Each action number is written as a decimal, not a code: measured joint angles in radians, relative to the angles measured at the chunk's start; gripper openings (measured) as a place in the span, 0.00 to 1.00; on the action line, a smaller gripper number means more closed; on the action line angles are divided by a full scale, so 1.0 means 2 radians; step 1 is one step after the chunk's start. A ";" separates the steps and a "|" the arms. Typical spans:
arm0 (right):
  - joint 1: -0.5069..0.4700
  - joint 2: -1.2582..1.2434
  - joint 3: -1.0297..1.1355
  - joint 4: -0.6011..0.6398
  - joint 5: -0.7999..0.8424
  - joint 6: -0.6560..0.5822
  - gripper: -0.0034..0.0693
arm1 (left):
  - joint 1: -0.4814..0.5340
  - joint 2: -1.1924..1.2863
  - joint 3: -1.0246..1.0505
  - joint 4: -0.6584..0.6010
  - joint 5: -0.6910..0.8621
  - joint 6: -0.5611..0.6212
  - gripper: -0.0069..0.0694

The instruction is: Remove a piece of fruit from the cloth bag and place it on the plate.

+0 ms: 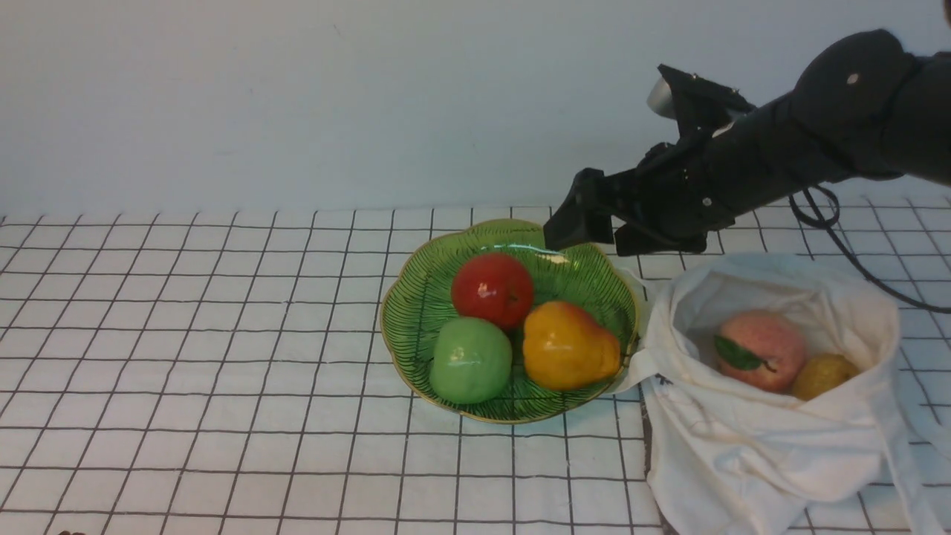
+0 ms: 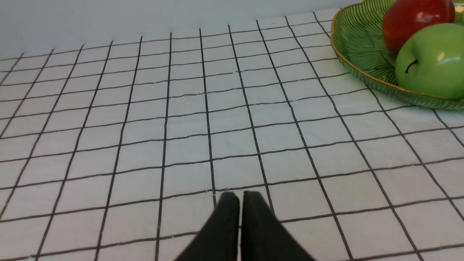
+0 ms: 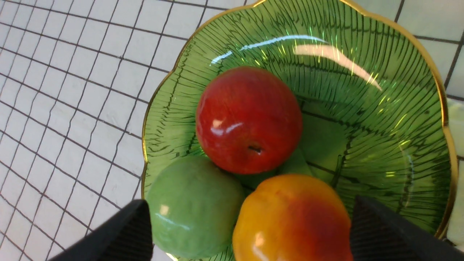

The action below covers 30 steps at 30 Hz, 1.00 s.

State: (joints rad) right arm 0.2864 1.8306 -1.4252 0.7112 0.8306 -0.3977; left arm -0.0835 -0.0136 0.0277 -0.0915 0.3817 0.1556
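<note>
While plate (image 1: 416,312) holds orange-yellow fruit (image 1: 568,347) — cloth bag (image 1: 743,453) holds peach (image 1: 761,349).

Robot lab bench, staged for handling trials. Plain pale wall (image 1: 297,89) directly behind plate (image 1: 416,312). White cloth with dark grid lines (image 1: 186,334) spreads under plate and out to all sides. Black right robot arm (image 1: 780,156) hangs over plate's far right rim. Glossy red apple (image 1: 492,290) and green apple (image 1: 470,360) in plate look like props. Off-white cloth bag (image 1: 743,446) just right of plate.
</note>
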 joint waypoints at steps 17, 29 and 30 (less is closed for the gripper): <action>-0.001 -0.110 -0.139 -0.239 0.205 0.120 0.07 | 0.000 0.000 0.000 0.000 0.000 0.000 0.08; -0.001 -0.571 0.242 -0.287 0.035 0.157 0.03 | 0.000 0.000 0.000 0.000 0.000 0.000 0.08; -0.001 -0.597 0.280 -0.285 -0.004 0.157 0.03 | 0.000 0.000 0.000 0.000 0.000 0.000 0.08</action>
State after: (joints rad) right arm 0.2854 0.6372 -0.8661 0.1406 0.8229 -0.0829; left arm -0.0835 -0.0136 0.0277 -0.0915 0.3817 0.1556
